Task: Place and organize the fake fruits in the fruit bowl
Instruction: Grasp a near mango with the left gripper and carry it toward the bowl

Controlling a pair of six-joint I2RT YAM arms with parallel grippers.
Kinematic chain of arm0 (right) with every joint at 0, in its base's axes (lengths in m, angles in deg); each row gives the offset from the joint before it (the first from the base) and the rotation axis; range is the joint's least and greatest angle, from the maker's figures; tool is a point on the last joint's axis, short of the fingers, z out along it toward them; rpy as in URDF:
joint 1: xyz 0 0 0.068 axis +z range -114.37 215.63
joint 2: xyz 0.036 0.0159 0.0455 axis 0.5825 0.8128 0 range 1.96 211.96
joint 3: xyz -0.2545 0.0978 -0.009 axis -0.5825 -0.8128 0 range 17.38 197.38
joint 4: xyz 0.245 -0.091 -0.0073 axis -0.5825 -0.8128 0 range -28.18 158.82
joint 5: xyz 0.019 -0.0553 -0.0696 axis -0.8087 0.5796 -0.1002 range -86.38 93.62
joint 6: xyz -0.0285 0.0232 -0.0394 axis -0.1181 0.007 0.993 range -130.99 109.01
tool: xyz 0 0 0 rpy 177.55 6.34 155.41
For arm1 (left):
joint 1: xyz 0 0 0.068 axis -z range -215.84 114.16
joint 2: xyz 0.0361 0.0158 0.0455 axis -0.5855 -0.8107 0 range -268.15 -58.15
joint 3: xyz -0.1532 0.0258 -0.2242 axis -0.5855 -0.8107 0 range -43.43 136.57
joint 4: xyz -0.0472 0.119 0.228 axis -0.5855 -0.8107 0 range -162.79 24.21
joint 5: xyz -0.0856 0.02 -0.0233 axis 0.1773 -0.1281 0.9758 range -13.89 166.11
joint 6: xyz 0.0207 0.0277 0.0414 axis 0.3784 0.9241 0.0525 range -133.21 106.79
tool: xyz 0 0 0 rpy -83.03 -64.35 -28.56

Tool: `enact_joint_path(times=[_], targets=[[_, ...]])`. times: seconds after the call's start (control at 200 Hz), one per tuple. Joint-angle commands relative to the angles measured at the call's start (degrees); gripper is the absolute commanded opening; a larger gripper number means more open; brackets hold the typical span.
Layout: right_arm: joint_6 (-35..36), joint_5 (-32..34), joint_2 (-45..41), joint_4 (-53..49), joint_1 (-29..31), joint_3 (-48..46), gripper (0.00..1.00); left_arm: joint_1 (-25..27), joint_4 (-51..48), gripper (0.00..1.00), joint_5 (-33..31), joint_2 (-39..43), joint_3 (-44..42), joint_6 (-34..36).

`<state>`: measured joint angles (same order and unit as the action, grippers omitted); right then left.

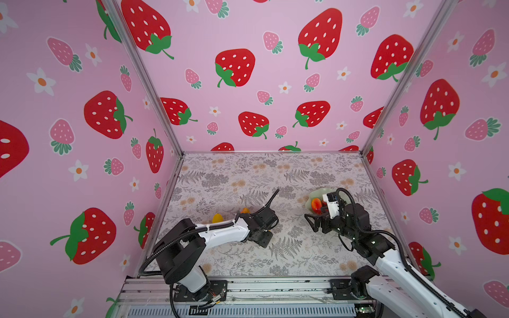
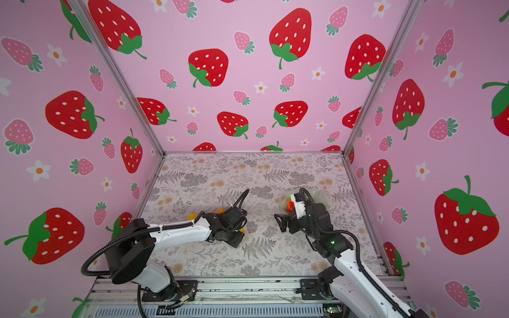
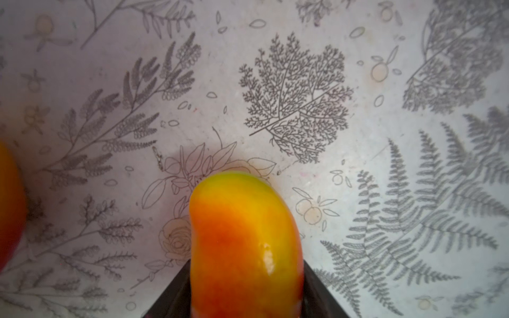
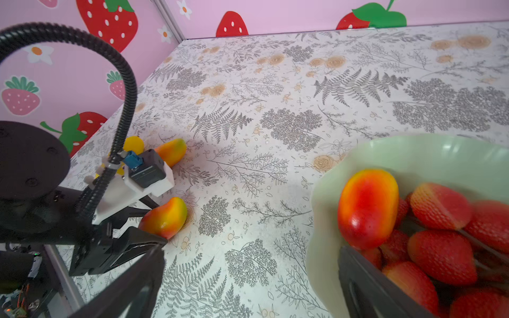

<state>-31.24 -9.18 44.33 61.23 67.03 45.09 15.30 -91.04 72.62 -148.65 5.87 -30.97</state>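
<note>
**Inspector:** Count of the fruits?

**Assessor:** Five items: three small mangoes [image 4: 367, 206], one yellow mango [image 4: 134, 143] and one berry bunch [image 4: 440, 247]. There is one fruit bowl [image 4: 446, 157].

**Inspector:** Locations?

**Assessor:** The fruit bowl sits near the right edge of the desk [image 1: 275, 170], about midway back. It holds the berry bunch and the bowl mango [image 1: 316, 204], which lies against the berries on the rim side. The other three fruits are outside it, on the desk's left half. The gripped mango [image 3: 242, 234] rests toward the middle. The spare mango [image 4: 172, 151] and the yellow mango lie close together behind it, nearer the left edge. I cannot tell whether those two touch.

**Inspector:** End effectors?

**Assessor:** The left gripper [image 3: 246, 291] is clamped on the gripped mango, with a finger against each flank. The right gripper [image 1: 310, 223] is spread wide and empty, just beside the bowl on the side toward the desk's middle.

**Inspector:** Obstructions?

**Assessor:** In both top views the left arm [image 1: 220, 234] covers most of the three loose fruits. The right wrist camera [image 1: 332, 205] hides part of the bowl.

**Inspector:** Appearance?

**Assessor:** The small mangoes are glossy, shading from red through orange to yellow, with a greenish tip. The yellow mango is plain. The berries are red, pitted and strawberry-like. The bowl is pale mint with a wavy rim.
</note>
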Motion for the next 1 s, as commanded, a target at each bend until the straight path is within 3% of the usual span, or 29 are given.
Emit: enact_joint_path(times=[0.0, 0.155, 0.35, 0.53, 0.75, 0.996], targets=[[-4.72, 4.73, -0.62, -3.86, 0.18, 2.17, 0.99, 0.43, 0.7, 0.48, -0.3, -0.6, 1.02, 0.83], [-11.57, 8.92, -5.06, -5.36, -0.28, 0.98, 0.99, 1.16, 0.56, 0.46, 2.08, 0.37, 5.01, 3.75], [-19.46, 14.42, -11.12, -7.06, -0.61, -0.68, 0.99, 1.96, 1.67, 0.45, 6.68, -1.09, 15.92, 5.95], [-21.94, 17.23, -15.0, -8.37, -0.72, -0.83, 0.99, 2.15, 6.33, 0.45, 15.07, -8.11, 25.66, 4.28], [-22.35, 15.53, -15.16, -8.18, -0.71, -0.58, 0.99, 3.34, 8.23, 0.45, 17.88, -17.81, 35.79, 3.28], [-22.31, 17.81, -20.87, -10.31, -0.72, -0.21, 0.99, 4.39, 13.38, 0.45, 19.59, -23.23, 39.71, -2.89]])
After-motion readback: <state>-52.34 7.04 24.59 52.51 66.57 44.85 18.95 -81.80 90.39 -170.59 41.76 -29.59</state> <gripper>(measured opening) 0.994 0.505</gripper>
